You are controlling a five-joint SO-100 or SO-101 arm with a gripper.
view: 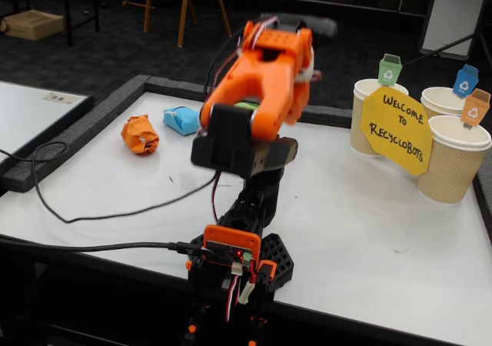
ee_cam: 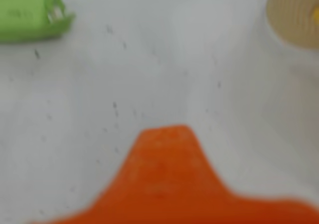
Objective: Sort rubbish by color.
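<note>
Two pieces of the rubbish show only in the fixed view: an orange crumpled paper wad (view: 140, 134) and a light blue wad (view: 181, 120) lie side by side on the white table's far left. The orange arm (view: 261, 84) is folded over its base in the middle, well right of both wads, blurred by motion, and its own body hides the fingers there. In the wrist view, one blurred orange finger of the gripper (ee_cam: 167, 139) rises from the bottom edge over bare table. Nothing shows at it. The other finger is out of frame.
Three beige ribbed cups (view: 453, 165) with coloured tags and a yellow sign (view: 396, 128) stand at the right. One cup (ee_cam: 294, 15) shows top right in the wrist view, and a green object (ee_cam: 30, 12) top left. A black cable (view: 92, 215) crosses the table's left.
</note>
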